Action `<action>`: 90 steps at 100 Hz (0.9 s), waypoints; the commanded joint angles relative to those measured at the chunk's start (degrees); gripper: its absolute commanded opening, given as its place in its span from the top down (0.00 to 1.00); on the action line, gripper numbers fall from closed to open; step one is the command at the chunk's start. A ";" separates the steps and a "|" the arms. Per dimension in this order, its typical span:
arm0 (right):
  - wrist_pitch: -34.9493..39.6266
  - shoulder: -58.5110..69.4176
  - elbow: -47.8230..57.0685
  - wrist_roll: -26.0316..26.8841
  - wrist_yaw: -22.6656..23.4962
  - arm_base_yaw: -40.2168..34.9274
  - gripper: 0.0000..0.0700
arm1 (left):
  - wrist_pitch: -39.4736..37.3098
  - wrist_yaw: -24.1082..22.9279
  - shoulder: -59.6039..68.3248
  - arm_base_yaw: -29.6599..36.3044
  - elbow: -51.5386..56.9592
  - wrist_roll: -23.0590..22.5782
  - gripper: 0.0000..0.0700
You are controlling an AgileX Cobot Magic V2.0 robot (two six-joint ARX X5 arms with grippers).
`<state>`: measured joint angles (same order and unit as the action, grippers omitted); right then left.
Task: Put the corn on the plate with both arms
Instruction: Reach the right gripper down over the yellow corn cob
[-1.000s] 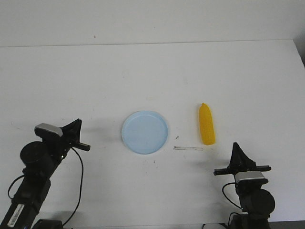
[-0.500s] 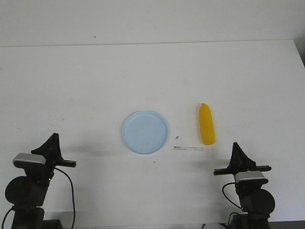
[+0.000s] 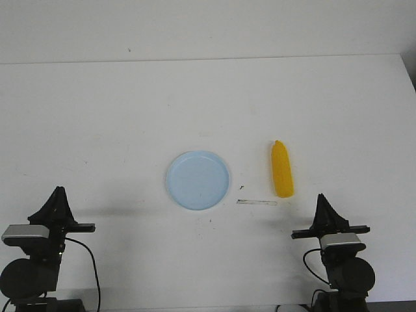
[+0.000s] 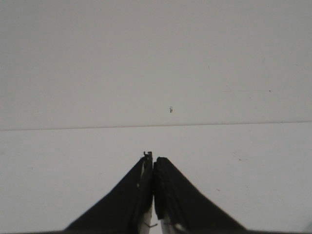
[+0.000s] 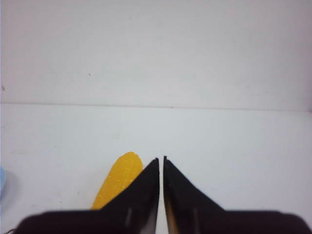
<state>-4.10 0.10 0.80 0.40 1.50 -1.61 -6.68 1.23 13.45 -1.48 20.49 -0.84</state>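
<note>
**Both arms parked at the near edge, corn lying beside the plate**

The left gripper (image 3: pixel 59 192) is raised above the near left corner of the table, its two black fingers (image 4: pixel 168 195) pressed together to a single point with nothing between them. In its wrist view the tips aim across bare white tabletop toward the far wall, and neither plate nor corn shows there. Behind it stand the silver-grey camera block (image 3: pixel 26 232) and the rounded black body of the left arm (image 3: pixel 27 278), with a black cable (image 3: pixel 91 266) looping down at its side.

The right gripper (image 3: pixel 322 199) stands at the near right, likewise drawn in: its fingers (image 5: pixel 183 197) meet with only a hairline slit between them, holding nothing. It points up the table toward the corn (image 3: pixel 281 169), which lies just ahead of it and slightly to its left.

The corn rests flat on the white table (image 3: pixel 208 97), lengthwise along the robot's line of sight, its tapered end pointing away. It is to the right of the pale blue plate (image 3: pixel 197 180), near it but clear of the rim. A thin pale strip (image 3: pixel 257 202) lies on the table between the plate and the corn's near end. The plate sits roughly midway between the two arms, farther out than either gripper.
</note>
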 commanded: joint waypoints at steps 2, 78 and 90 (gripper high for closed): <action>-0.57 -0.02 -0.09 -0.04 -0.02 -0.04 0.98 | -0.70 -0.13 -0.28 0.00 0.44 0.22 1.00; -17.05 -0.02 0.02 1.73 -4.98 0.00 0.99 | -0.68 -0.13 -0.42 0.00 0.44 0.22 1.00; -14.80 0.02 3.04 1.64 -4.28 0.00 0.99 | -0.66 -0.13 -0.42 0.00 0.44 0.22 1.00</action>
<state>-20.12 0.08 1.54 1.32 -3.22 -1.54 -6.66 1.23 13.15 -1.48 20.49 -0.69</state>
